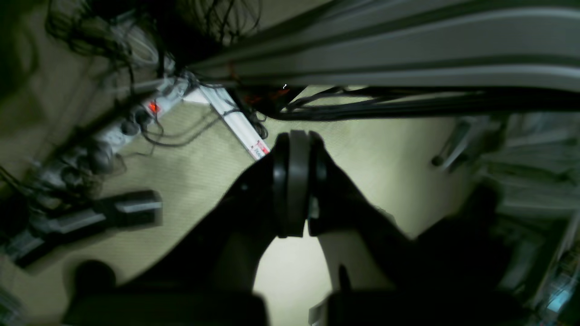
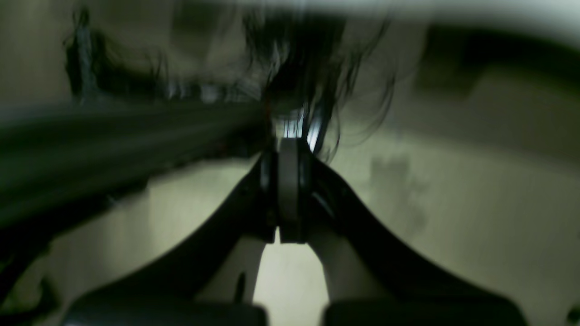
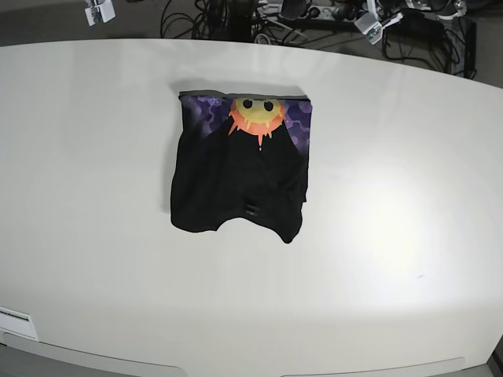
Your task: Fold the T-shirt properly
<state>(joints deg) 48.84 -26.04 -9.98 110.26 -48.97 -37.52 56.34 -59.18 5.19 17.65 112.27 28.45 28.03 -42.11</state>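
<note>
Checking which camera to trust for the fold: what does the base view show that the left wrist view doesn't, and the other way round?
Only the base view shows the T-shirt, folded into a rough square on the white table, with the sun face print along its far edge. Only parts of both arms appear there, at the far edge. Only the left wrist view shows the left claw, shut and empty, above a floor with a power strip. Both share a tangle of cables; the shirt itself is in one view only.
</note>
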